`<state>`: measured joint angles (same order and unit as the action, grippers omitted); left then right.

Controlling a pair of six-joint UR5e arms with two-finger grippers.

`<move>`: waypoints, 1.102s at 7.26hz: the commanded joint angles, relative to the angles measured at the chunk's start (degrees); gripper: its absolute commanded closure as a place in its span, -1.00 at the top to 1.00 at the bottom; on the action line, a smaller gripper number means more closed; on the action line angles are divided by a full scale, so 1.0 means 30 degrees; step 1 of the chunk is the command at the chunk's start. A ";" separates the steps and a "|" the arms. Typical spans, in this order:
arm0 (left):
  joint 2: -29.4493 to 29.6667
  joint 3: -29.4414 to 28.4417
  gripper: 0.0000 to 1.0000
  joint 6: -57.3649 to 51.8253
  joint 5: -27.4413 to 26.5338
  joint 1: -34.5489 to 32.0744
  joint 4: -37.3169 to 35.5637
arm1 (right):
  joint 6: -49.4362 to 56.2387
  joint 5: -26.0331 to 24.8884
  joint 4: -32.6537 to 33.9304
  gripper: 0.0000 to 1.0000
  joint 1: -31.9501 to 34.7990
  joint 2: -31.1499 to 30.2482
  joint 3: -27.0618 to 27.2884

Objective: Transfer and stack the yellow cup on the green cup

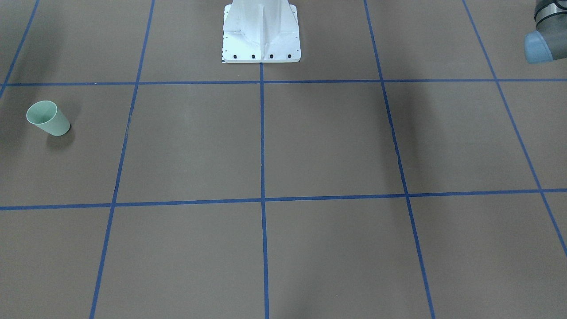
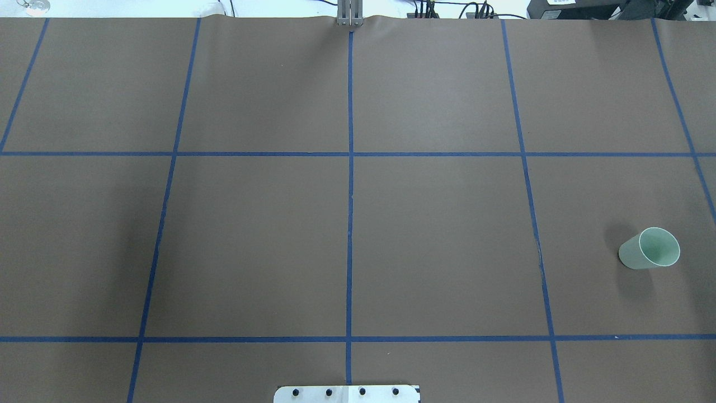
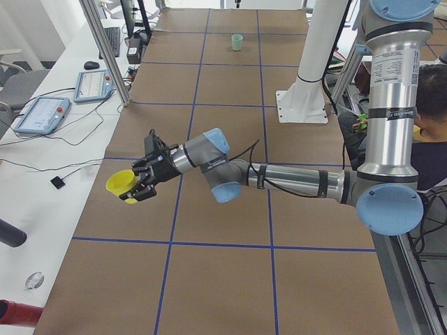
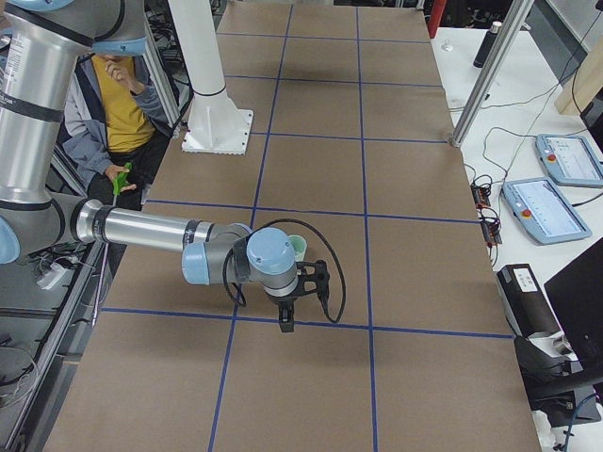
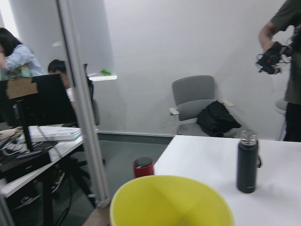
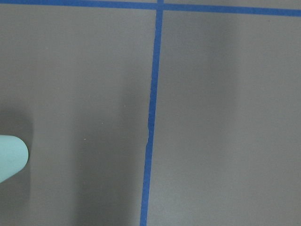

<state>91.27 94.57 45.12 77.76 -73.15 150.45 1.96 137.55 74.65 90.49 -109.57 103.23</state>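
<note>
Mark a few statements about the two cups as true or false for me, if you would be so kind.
1. The green cup stands upright on the table. True.
2. The yellow cup is already stacked on the green cup. False: it is at the left gripper, tilted, at the other end of the table from the green cup.
3. The green cup is on the robot's left side of the table. False: it is on the robot's right side.
4. The right wrist view catches the green cup at its edge. True.
</note>
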 commanded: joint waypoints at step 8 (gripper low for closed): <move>0.9945 0.0529 -0.91 -0.6474 0.5448 1.2312 0.3314 | -0.2711 0.3687 -0.5869 0.98 -0.0861 0.4810 0.0102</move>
<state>119.35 96.09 30.28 90.62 -38.82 159.96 -1.08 146.53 57.14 89.07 -99.64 103.43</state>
